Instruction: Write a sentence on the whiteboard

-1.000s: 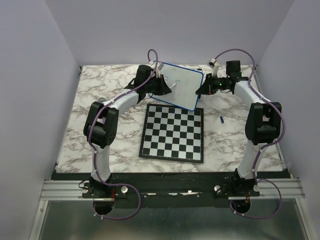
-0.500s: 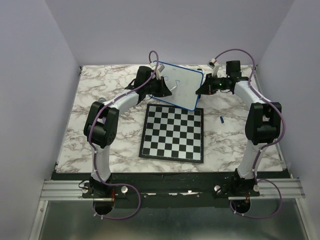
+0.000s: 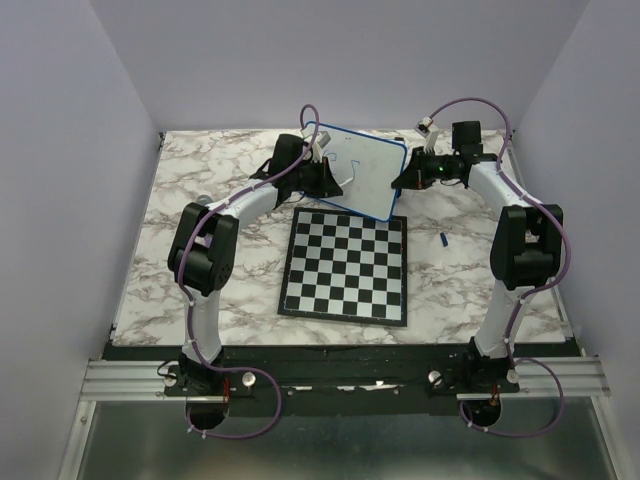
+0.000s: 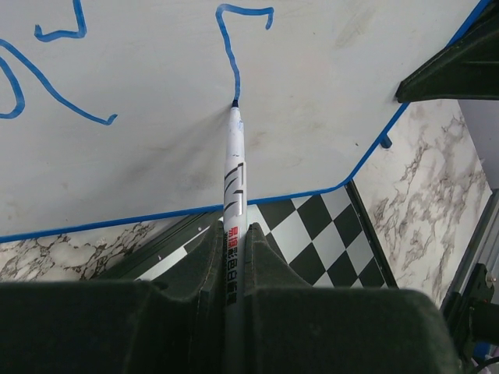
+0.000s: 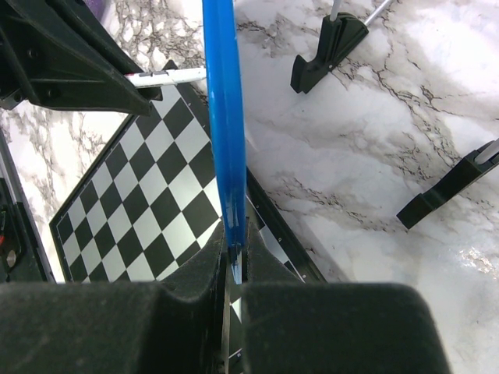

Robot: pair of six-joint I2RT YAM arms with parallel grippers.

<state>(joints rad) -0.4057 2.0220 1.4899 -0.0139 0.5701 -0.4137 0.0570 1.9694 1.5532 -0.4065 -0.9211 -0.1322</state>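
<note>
Marble table (image 3: 200,250), chessboard (image 3: 346,265) lying flat, small blue item (image 3: 441,239) nearby

Tilted blue-rimmed whiteboard (image 3: 368,172), partial blue strokes (image 4: 228,54)

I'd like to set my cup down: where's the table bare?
Bare marble table: between chessboard and left arm, and between chessboard and right arm, save a small blue piece. The back is crowded: left gripper holding a marker, right gripper the whiteboard.

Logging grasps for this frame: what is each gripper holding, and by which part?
The left gripper holds the marker by its rear barrel, tip on the whiteboard. The right gripper clamps the whiteboard by its blue rim.
</note>
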